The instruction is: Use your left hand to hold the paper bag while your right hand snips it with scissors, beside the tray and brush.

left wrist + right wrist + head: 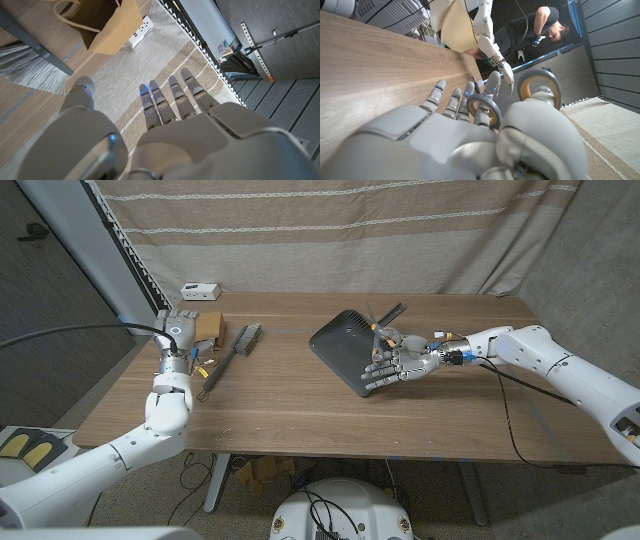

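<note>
While the right hand (395, 367) hovers over the near corner of the dark tray (345, 345) at table centre, the paper bag (207, 328) sits well apart, toward 9 o'clock from it, at the table's far-left area. Right fingers grip the scissors (384, 332): the wrist view shows the grey, yellow-lined handle loops (540, 85) threaded onto thumb and finger. Blades seem to point toward 12 o'clock over the tray, though this is small in the head view.

Left hand (178, 328) stands just beside the bag, at about its 9 o'clock. Its fingers (175, 97) are straight and spread, released, holding nothing; the bag (107, 22) with its cord handle lies off the thumb side, not between the fingers.

Brush (232, 352) lies just beside the bag toward 4 o'clock, long axis running near-to-far with bristles at the far end.

Judgement: left hand is the nearer and needs only a short closing move onto the bag. Right hand must cross open wood toward 9 o'clock; the brush lies in that path. The bag is also near the left table edge.
</note>
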`<state>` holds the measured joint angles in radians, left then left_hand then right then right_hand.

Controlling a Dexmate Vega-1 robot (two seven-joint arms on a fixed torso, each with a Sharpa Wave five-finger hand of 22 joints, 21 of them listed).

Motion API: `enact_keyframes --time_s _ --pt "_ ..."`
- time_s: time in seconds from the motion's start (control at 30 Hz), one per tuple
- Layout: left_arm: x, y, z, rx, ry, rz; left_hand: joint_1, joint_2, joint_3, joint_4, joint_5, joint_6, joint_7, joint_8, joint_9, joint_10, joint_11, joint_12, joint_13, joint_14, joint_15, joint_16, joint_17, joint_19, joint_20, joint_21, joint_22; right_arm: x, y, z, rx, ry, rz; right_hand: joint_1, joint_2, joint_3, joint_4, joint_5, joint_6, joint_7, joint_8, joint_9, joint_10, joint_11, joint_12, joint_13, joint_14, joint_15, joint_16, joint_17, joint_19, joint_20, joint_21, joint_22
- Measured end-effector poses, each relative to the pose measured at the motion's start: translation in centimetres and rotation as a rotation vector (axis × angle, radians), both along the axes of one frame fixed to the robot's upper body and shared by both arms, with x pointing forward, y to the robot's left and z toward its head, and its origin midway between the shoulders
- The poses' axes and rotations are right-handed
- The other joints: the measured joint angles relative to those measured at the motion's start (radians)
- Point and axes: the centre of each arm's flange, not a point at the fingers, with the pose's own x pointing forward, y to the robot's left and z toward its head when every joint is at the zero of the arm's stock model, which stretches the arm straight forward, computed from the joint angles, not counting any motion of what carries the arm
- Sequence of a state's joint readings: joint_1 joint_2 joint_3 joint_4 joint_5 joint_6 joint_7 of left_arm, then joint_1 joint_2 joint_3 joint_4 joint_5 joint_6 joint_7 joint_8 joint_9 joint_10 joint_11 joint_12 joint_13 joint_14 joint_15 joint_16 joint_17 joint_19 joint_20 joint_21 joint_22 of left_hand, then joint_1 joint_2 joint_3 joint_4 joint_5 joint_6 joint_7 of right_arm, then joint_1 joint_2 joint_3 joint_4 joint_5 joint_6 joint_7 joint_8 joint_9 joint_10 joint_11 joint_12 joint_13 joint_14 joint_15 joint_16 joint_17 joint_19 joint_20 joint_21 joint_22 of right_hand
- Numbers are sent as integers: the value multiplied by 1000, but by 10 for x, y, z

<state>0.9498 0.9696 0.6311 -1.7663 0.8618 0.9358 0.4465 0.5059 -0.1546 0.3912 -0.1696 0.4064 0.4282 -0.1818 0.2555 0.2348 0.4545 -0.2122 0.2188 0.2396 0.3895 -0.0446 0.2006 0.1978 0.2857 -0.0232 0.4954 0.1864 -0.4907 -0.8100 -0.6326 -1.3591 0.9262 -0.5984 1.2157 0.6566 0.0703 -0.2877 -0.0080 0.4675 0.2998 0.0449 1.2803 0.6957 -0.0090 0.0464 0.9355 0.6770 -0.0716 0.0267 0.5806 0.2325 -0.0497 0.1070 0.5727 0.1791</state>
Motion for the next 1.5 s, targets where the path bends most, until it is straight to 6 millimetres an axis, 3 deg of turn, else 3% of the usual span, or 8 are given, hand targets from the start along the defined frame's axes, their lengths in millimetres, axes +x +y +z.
enact_keyframes --time_s 1.5 --pt "27 -2 -9 -24 12 51 8 0 -4 4 0 -14 14 0 5 -4 4 0 5 6 -2 0 0 11 0 -4 0 -1 -2 -1 5 5 -18 0 0 2 -6 0 0 0 0 -1 -2 2 -3 7 0 0 -8 3 11 0 -23 0"
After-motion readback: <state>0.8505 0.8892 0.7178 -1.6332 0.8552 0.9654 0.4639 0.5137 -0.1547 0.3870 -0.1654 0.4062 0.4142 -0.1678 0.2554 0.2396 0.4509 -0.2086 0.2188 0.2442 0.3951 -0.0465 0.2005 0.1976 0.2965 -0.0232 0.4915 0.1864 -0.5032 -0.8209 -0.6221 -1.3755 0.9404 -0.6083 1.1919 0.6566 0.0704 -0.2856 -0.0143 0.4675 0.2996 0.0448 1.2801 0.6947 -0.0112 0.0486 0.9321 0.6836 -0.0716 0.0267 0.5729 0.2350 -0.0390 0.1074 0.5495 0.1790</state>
